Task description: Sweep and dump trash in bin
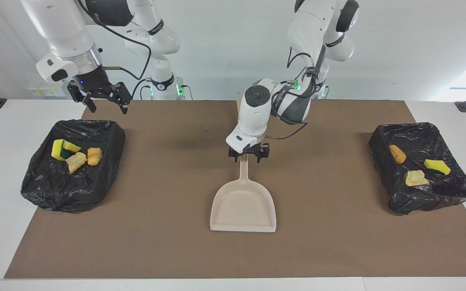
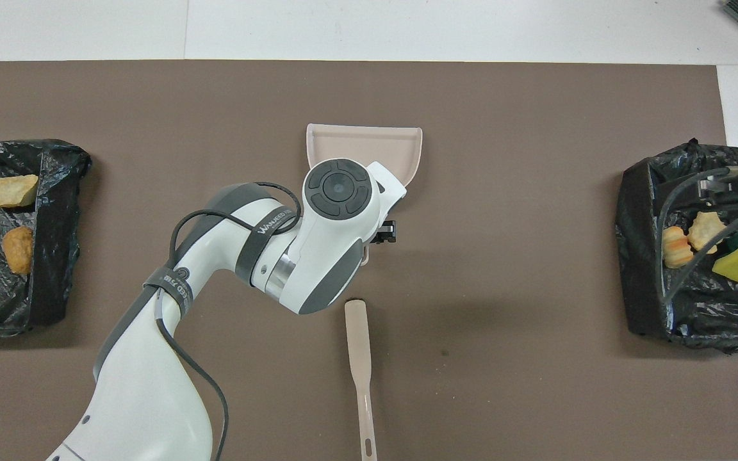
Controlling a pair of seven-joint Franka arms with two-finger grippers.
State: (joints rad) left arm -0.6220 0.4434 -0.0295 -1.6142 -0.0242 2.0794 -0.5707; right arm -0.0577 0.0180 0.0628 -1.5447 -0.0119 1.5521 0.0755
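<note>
The beige dustpan (image 1: 243,206) (image 2: 369,144) lies flat mid-mat, its handle pointing toward the robots. My left gripper (image 1: 248,157) is open, its fingers spread on either side of the handle's top end. In the overhead view the left wrist covers the handle. Trash sits in two bag-lined bins: yellow sponges and tan chunks (image 1: 75,155) (image 2: 718,246) in the bin (image 1: 55,186) at the right arm's end. An orange lump, a tan chunk and a yellow piece (image 1: 417,178) lie in the bin (image 1: 419,202) at the left arm's end. My right gripper (image 1: 109,108) hangs open and empty over the first bin's rim.
The beige brush (image 2: 357,358) lies on the brown mat (image 1: 156,242) nearer to the robots than the dustpan; in the facing view only its tip (image 1: 239,106) shows beside the left arm.
</note>
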